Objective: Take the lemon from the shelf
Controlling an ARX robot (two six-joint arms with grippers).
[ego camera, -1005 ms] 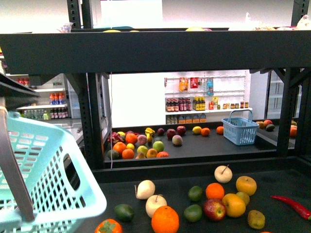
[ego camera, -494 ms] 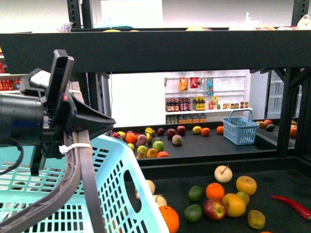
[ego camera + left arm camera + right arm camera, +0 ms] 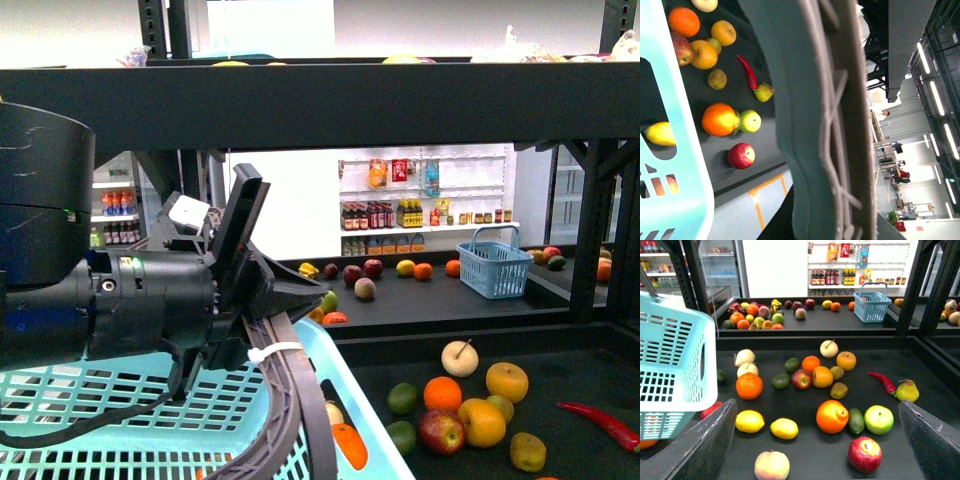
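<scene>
Here the left tool apparently clamps the basket handle, the right tool spread wide apart.

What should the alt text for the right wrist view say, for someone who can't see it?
The right gripper is open above a dark shelf tier strewn with fruit, with a lemon lying just ahead between its fingers. A pale blue basket hangs at one side.
</scene>
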